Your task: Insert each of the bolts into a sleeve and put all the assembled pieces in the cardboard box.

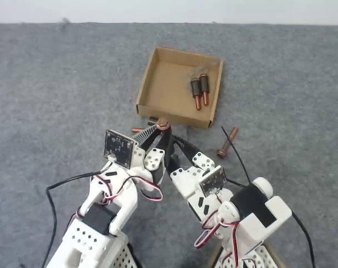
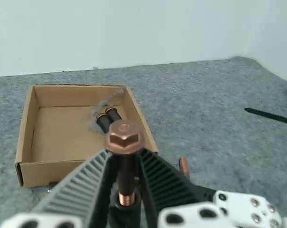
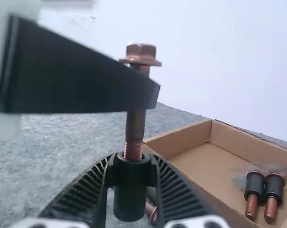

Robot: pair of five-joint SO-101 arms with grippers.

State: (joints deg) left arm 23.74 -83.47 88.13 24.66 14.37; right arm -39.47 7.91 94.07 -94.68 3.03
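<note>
Near the bottom left of the high view, the left arm leans toward the middle of the grey carpeted surface. Its hand is clamped on a copper bolt, held upright with the hexagonal head on top and the threaded end pointing down. Just to the left of that hand, close to the front wall of the cardboard box, a second bolt lies loose on the surface.

At the centre, directly under the held bolt, the right hand is clamped around a short black sleeve, standing upright. The bolt's threaded tip sits at the sleeve's mouth, touching or just entering it, with most of the shank showing above. This joining looks only begun.

Behind the two hands sits the open cardboard box. Inside it, toward its right side, lie two assembled pieces side by side, each a copper bolt wearing a black sleeve. That part of the task looks done.

Further right, on the surface just past the box's front right corner, a third bolt lies bare.

By this reckoning, two pieces are boxed, one is midway through assembly, and at least two bolts wait for sleeves. A spare sleeve lies ready by the box's front wall.
</note>
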